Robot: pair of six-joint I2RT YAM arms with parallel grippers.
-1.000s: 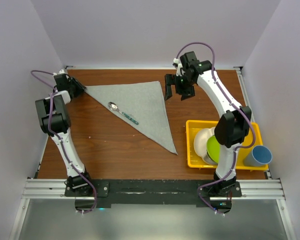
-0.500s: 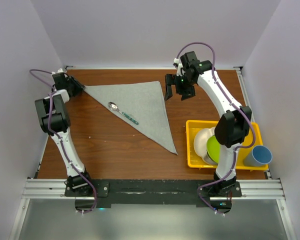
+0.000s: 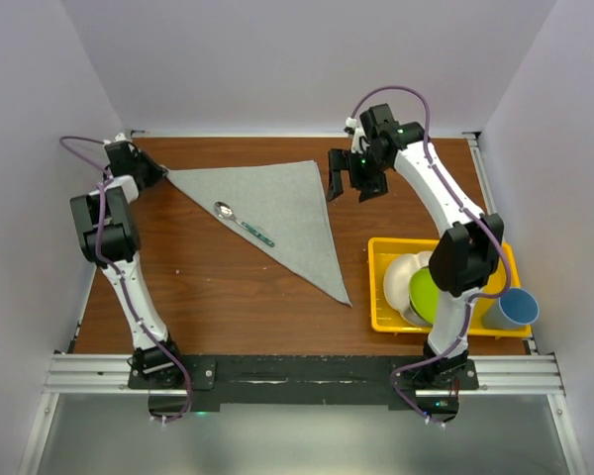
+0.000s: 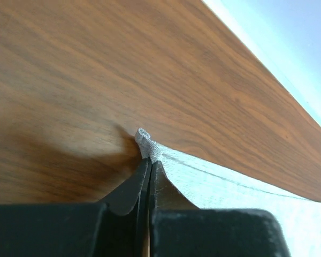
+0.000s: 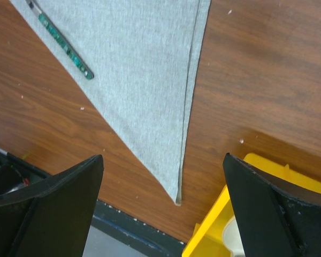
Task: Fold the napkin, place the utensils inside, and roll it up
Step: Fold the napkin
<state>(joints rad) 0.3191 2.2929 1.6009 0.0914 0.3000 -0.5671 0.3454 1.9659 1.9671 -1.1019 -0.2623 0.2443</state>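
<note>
The light grey napkin [image 3: 287,213] lies folded in a triangle on the wooden table. The spoon [image 3: 243,224] rests on its left part, bowl toward the far left. At the triangle's far-left corner my left gripper [image 3: 162,170] is low on the table. In the left wrist view that gripper [image 4: 150,160] is shut on the napkin [image 4: 230,184], and the cloth's tip pokes out past the jaws. My right gripper [image 3: 352,179] hangs open just right of the far-right corner. Below the right gripper [image 5: 161,158] I see the napkin [image 5: 139,69] and the spoon's handle [image 5: 64,49].
A yellow tray [image 3: 374,282] at the near right holds a white bowl [image 3: 401,277] and a green bowl [image 3: 431,295]. A blue cup [image 3: 512,309] stands against the tray's right side. The tray [image 5: 214,235] also edges into the right wrist view. White walls enclose the table.
My left gripper has closed onto the napkin's far-left corner. The right gripper shifted very slightly and stays open. Napkin and spoon have not moved.
</note>
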